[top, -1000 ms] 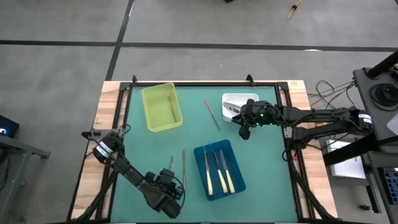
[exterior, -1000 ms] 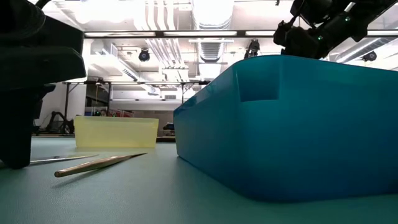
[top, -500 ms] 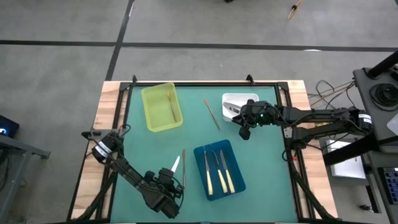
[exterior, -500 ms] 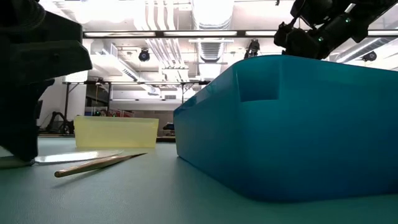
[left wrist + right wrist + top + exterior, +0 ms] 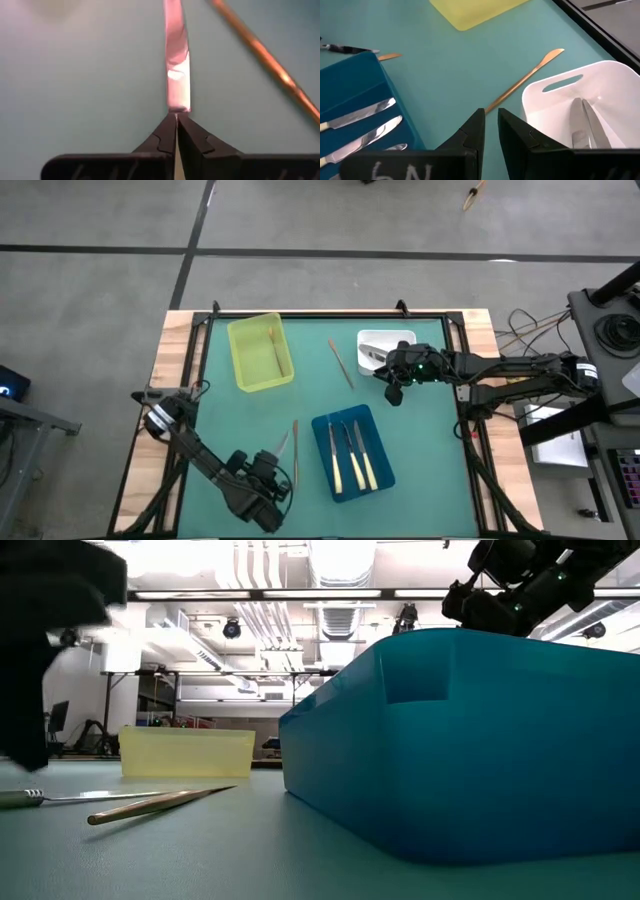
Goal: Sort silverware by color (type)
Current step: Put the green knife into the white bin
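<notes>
Teal mat under bright ceiling lights.

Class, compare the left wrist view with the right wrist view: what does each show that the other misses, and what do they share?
Only the left wrist view shows the left tool shut above a silver knife. Only the right wrist view shows the white tray holding silver pieces, the blue tray with cream-handled knives, a corner of the yellow tray, and the right tool. Both show the green table and a copper-coloured utensil.
</notes>
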{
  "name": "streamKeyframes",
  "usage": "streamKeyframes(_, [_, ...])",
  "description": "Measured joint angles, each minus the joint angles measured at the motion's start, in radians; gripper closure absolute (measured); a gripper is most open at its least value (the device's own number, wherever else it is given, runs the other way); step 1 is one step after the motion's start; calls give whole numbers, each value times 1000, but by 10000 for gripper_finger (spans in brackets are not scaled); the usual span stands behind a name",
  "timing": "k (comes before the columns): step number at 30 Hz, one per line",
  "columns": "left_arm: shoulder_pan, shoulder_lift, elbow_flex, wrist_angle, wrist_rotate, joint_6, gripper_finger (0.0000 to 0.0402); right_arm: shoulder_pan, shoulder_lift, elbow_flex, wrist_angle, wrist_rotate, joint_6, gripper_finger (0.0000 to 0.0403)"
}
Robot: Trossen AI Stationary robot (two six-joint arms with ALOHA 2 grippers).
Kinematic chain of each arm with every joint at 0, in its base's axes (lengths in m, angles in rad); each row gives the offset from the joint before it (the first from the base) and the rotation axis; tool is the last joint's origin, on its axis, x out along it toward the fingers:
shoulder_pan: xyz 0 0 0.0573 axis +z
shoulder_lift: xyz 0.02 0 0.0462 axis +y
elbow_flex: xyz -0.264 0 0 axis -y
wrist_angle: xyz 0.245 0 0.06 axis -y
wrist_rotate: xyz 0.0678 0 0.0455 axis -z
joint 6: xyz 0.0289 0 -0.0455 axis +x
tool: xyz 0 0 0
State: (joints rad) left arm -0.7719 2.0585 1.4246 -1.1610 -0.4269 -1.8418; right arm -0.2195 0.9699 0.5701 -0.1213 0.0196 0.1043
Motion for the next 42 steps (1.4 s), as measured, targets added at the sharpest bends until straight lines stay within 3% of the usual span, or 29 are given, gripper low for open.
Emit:
streamKeyframes(4, [-62,-42,2,58,-178,236,400,0,0,0,0,0,-1,360])
streamKeyframes(9, [-134,-62,-6,72,-313,347,401,0,0,0,5,0,-26,360])
streamKeyframes(18, [-149,-76,-192,233,-327,331,401,0,0,0,54,0,-72,360])
streamKeyframes(27, [-140,-296,-416,360,-334,363,401,-1,0,0,53,0,-103,360])
streamKeyframes(31, [-84,-408,-534,532,-333,461,401,-1,0,0,56,0,-105,360])
streamKeyframes(35, [-38,-468,-632,786,-262,594,401,-1,0,0,82,0,-116,360])
streamKeyframes(37, [-32,-481,-660,860,-236,583,401,-1,0,0,99,1,-132,360])
streamKeyframes(42, [-32,-483,-649,849,-228,520,381,-1,0,0,120,7,-159,360])
